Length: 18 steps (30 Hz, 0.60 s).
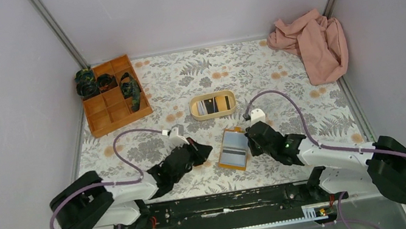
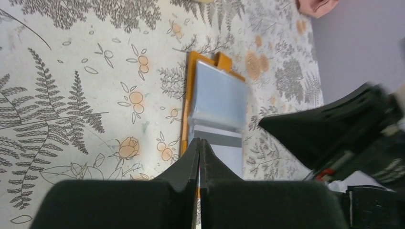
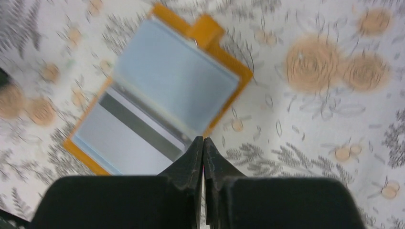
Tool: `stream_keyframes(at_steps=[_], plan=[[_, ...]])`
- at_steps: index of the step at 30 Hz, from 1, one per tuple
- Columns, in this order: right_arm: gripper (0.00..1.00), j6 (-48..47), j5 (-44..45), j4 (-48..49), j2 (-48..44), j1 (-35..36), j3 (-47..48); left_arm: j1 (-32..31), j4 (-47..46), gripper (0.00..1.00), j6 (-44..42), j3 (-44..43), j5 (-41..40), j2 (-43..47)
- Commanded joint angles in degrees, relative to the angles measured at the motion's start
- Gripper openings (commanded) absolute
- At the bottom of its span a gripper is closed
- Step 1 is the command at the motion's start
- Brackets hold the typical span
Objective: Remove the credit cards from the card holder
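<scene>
The card holder [image 1: 234, 149] was laid open on the tabletop near the middle of the near edge, with a striped card [image 3: 125, 139] seen seated in its pocket. The left fingers [image 2: 193, 160] and right fingers [image 3: 197, 155] were pressed together, empty, just beside its two sides. Extraction was judged not yet begun: one pair would need to be parted and the card's edge pinched. Open room was left toward the beige tray [image 1: 212, 105].

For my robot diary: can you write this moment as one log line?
orange leather-look folding card holder: open, flat, striped card inside | left fingers: shut, empty | right fingers: shut, empty
</scene>
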<state>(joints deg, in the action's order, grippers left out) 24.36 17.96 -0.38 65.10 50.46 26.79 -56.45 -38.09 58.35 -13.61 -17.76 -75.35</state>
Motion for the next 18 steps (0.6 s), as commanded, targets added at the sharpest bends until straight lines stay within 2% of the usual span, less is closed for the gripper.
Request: stream_keyframes(at_steps=[1, 8, 14, 18], plan=[[0.07, 2.1, -2.2, -2.9, -4.6, 0.1, -4.0, 0.3, 6.6, 0.0, -2.2, 0.9, -3.1, 6.2], [0.08, 5.1, -6.2, -0.4, -7.1, 2.4, -9.4, 0.3, 8.9, 0.0, -2.0, 2.3, -4.6, 10.5], [0.09, 8.6, -1.9, 3.3, 2.0, 11.4, -7.6, 0.2, 5.0, 0.0, -1.3, 3.6, -3.9, 7.9], [0.09, 8.9, -1.9, 6.8, 8.9, 13.8, -4.0, 0.3, 3.9, 0.0, -0.8, 4.5, -3.9, 7.5]])
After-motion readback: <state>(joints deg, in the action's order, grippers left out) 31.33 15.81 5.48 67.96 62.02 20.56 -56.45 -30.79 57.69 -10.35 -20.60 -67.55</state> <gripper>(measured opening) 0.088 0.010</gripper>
